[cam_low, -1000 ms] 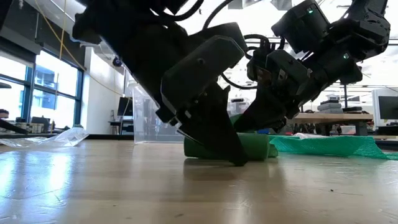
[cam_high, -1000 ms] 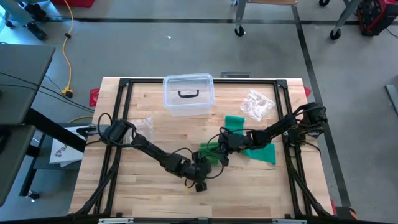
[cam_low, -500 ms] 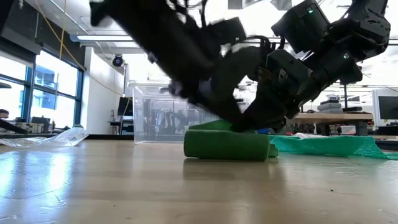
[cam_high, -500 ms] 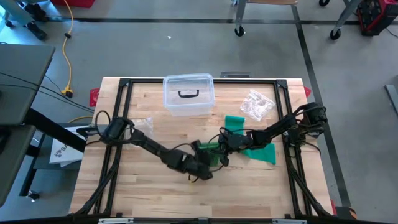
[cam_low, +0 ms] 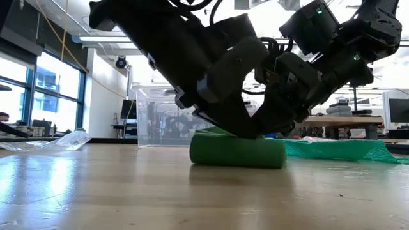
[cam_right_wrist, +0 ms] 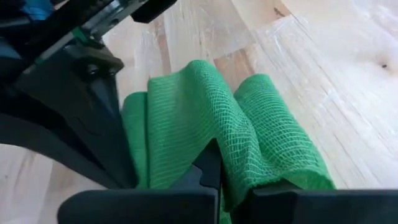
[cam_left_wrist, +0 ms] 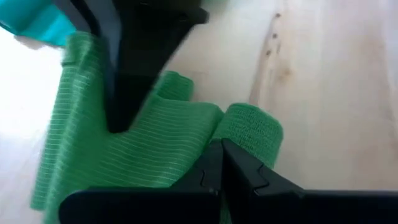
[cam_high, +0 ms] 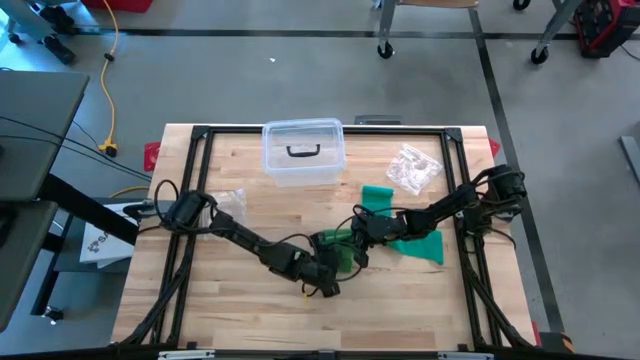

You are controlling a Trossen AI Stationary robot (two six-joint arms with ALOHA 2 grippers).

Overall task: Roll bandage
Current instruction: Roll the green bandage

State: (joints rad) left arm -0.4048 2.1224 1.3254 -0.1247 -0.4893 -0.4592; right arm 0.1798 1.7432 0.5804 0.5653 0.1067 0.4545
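While the green bandage (cam_high: 385,232) lies mid-tabletop (cam_high: 240,300) just in front of the clear lidded box (cam_high: 303,152), partly rolled with its tail unrolled, left hand (cam_high: 335,268) pinches the roll shut and right hand (cam_high: 358,245) clamps the fabric; rolling seems roughly half done.

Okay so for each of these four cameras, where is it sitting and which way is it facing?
High: above, looking straight down at the wooden table; both arms show.
Low: at tabletop height, looking level across; arms above the rolled green mesh bandage.
Left wrist: on the left arm, looking past the left tool, shut on the bandage.
Right wrist: on the right arm, looking past the right tool, also gripping the mesh.
All four views share the bandage.
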